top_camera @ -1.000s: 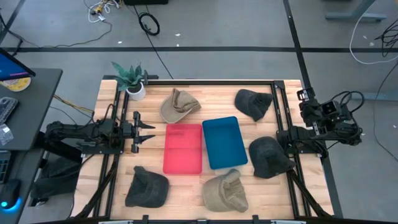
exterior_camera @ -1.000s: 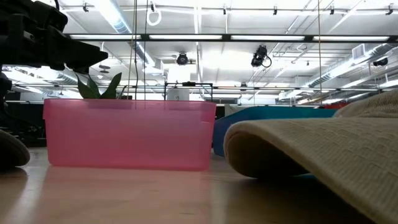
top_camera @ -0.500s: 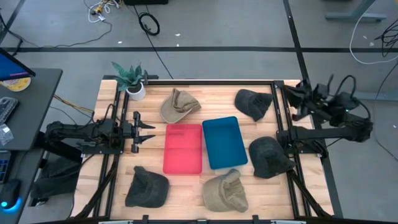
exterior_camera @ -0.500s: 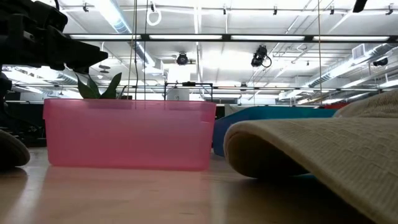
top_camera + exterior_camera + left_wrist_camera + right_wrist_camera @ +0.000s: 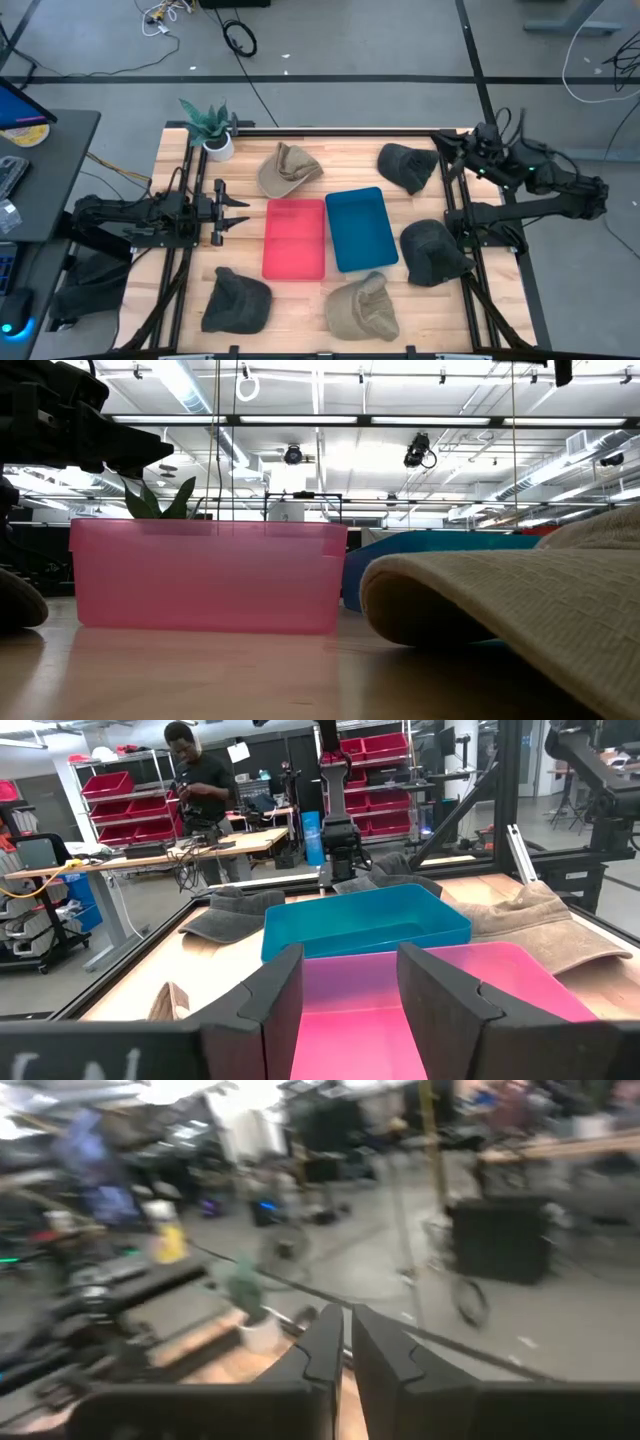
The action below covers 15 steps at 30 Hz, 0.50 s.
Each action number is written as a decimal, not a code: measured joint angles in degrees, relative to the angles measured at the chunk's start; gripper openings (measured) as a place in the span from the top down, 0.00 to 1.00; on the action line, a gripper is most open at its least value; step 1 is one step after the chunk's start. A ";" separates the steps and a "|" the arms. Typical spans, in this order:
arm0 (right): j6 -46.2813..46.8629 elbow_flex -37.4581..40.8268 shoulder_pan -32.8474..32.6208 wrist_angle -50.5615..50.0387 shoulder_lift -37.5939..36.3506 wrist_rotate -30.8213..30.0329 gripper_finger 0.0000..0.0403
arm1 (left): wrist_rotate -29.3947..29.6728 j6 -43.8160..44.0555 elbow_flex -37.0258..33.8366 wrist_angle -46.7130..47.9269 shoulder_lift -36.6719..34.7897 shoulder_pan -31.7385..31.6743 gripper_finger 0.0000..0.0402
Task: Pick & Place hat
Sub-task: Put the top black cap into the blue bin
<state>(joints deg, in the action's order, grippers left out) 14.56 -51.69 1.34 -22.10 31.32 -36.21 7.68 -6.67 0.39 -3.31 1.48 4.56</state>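
Several hats lie flat on the table in the high view: a tan one [image 5: 288,168] and a dark one [image 5: 407,165] at the far side, a dark one [image 5: 434,252] at the right, and a tan one [image 5: 362,306] and a dark one [image 5: 237,300] at the near side. A red bin [image 5: 294,238] and a blue bin [image 5: 360,228] stand mid-table. My left gripper [image 5: 238,212] waits open, level, left of the red bin [image 5: 470,990]. My right gripper [image 5: 443,143] is raised at the far right corner beside the far dark hat, fingers shut [image 5: 347,1345], holding nothing.
A potted plant [image 5: 210,125] stands at the far left corner. Black frame rails [image 5: 455,215] run along the table's left and right sides. In the low view the near tan hat [image 5: 520,610] fills the foreground. A person [image 5: 200,790] stands in the room beyond the table.
My right arm has swung inward from its place off the table's right edge, and its gripper has come over the far right corner, pointing toward the far dark hat. The hats, the bins and the left arm have kept still.
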 joint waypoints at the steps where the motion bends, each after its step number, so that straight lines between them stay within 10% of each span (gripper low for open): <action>1: 1.20 -0.31 0.00 -1.00 0.76 -1.56 0.92 | 0.02 0.01 0.00 -0.02 0.00 0.00 0.59; 15: 13.51 -5.95 0.47 -12.72 8.53 -4.06 0.92 | 0.02 -0.01 0.01 0.00 0.02 0.02 0.59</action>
<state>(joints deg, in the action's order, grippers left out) 28.06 -57.64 1.82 -34.82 39.85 -40.27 7.70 -6.68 0.40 -3.31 1.50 4.57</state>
